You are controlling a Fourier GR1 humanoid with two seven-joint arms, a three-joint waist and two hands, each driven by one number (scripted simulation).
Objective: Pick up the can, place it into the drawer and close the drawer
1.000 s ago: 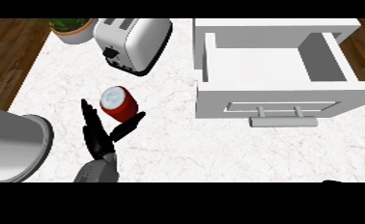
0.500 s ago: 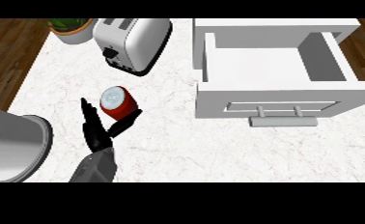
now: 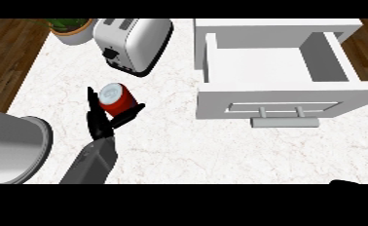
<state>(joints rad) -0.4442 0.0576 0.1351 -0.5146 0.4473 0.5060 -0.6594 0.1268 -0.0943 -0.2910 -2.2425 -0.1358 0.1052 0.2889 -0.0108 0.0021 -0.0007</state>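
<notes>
my left hand (image 3: 101, 121) half-cups the red can (image 3: 117, 99) near the counter's left edge, fingers uncurled; next, grip and lift toward the open drawer (image 3: 277, 103).

Here's the counter (image 3: 179, 142) from above. The can (image 3: 116, 98) stands left of centre, with the left hand (image 3: 101, 120) right at its near side, fingers up along its left and thumb to its right. Behind the can sits the toaster (image 3: 135, 45), and left of that, at the far corner, a potted plant (image 3: 70, 28). Over on the right, the drawer (image 3: 277, 71) is pulled open, its handle (image 3: 284, 121) facing the near side. At the left edge, a pot (image 3: 18, 147). The right hand (image 3: 348, 182) just peeks in at the lower right corner.
</notes>
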